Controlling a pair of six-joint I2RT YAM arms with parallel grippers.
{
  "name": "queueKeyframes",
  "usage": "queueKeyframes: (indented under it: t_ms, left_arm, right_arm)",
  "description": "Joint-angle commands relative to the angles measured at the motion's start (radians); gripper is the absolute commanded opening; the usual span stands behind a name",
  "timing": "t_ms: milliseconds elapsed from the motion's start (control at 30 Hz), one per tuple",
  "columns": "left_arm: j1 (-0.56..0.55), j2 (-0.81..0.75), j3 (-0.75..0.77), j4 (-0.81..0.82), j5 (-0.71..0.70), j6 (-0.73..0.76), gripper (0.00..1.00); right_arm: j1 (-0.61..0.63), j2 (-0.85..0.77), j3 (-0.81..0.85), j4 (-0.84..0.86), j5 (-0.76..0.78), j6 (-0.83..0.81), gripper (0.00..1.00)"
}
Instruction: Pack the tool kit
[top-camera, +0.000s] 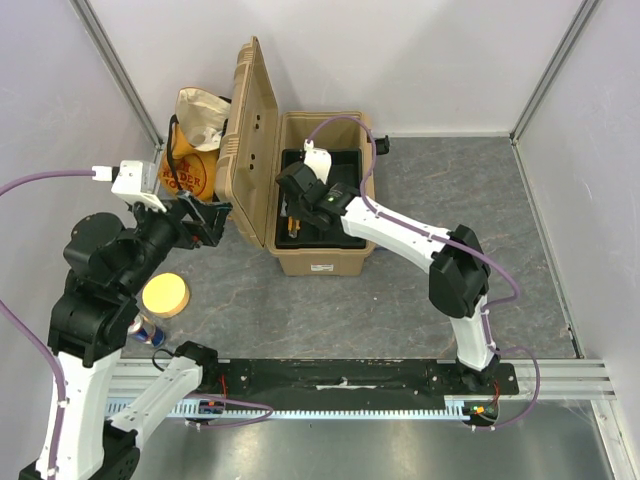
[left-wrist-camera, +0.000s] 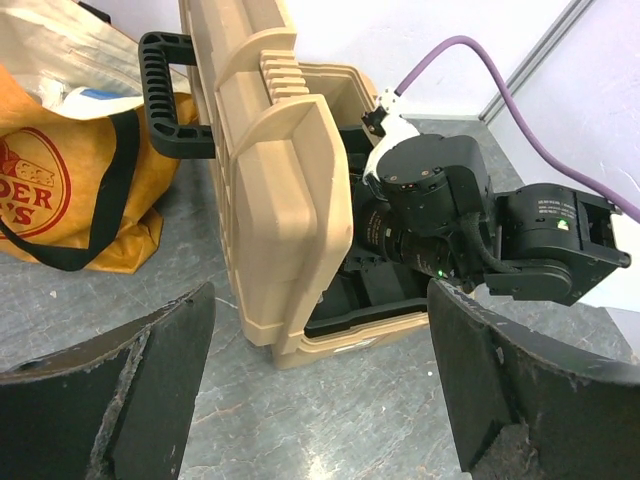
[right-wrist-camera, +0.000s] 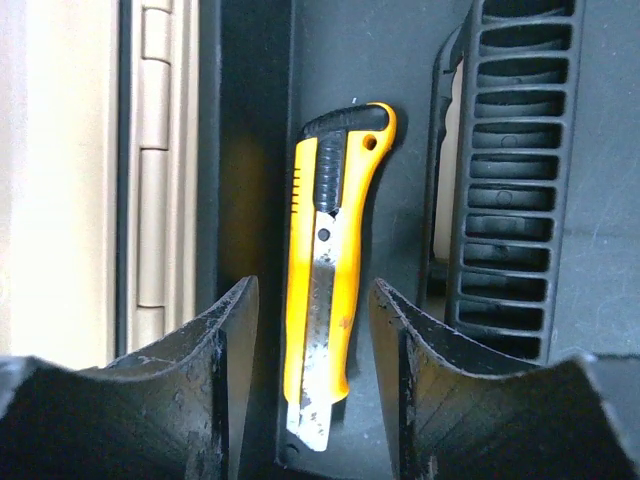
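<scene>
The toolbox (top-camera: 322, 256) stands open at the far middle of the table (top-camera: 420, 290). Its ribbed tan lid (top-camera: 250, 140) is raised upright along the left side, and its black carrying handle (left-wrist-camera: 160, 95) faces the orange cloth bag (top-camera: 195, 165) just left of it.

The right gripper (top-camera: 308, 200) reaches down into the box over the black inner tray (top-camera: 350, 168). In the right wrist view its fingers (right-wrist-camera: 225, 340) stand partly apart on either side of a yellow and black utility knife (right-wrist-camera: 335, 250), which lies flat on the tray floor with its blade end towards the gripper. A gap shows on the left side. On the right the pad seems just clear of the knife, though the angle makes that uncertain. A ribbed black tray handle (right-wrist-camera: 505, 170) lies right of the knife.

The left gripper (top-camera: 212, 222) hovers well above the table left of the lid, spread wide and holding nothing.
</scene>
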Motion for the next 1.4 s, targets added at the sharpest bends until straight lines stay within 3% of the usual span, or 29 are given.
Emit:
queueKeyframes:
  t_ms: [0, 267, 533, 700, 900, 1067, 1200, 1367]
  left_arm:
    - [0.001, 0.0, 0.049, -0.009, 0.024, 0.019, 0.91]
    - [0.001, -0.023, 0.083, -0.029, 0.16, -0.027, 0.92]
    - [0.003, -0.008, 0.138, -0.05, 0.229, -0.056, 0.91]
    - [0.001, 0.013, 0.161, -0.055, 0.245, -0.067, 0.91]
    - [0.001, 0.039, 0.167, -0.052, 0.24, -0.084, 0.91]
    - [0.001, 0.065, 0.178, -0.049, 0.212, -0.095, 0.91]
    - [0.0, 0.084, 0.179, -0.049, 0.189, -0.108, 0.9]
    - [0.003, 0.098, 0.179, -0.049, 0.17, -0.121, 0.89]
  right_arm:
    - [0.008, -0.122, 0.011, 0.012, 0.014, -0.023, 0.54]
    - [-0.03, -0.425, -0.04, -0.158, 0.072, -0.163, 0.58]
    - [-0.315, -0.761, -0.349, -0.266, 0.1, -0.26, 0.7]
    - [-0.485, -0.835, -0.512, -0.26, 0.005, -0.251, 0.72]
    - [-0.619, -0.853, -0.727, -0.096, -0.169, -0.062, 0.73]
    - [-0.751, -0.831, -0.955, 0.126, -0.432, 0.051, 0.62]
    - [-0.76, -0.765, -1.08, 0.295, -0.587, 0.136, 0.51]
    - [-0.76, -0.671, -1.144, 0.434, -0.626, 0.17, 0.46]
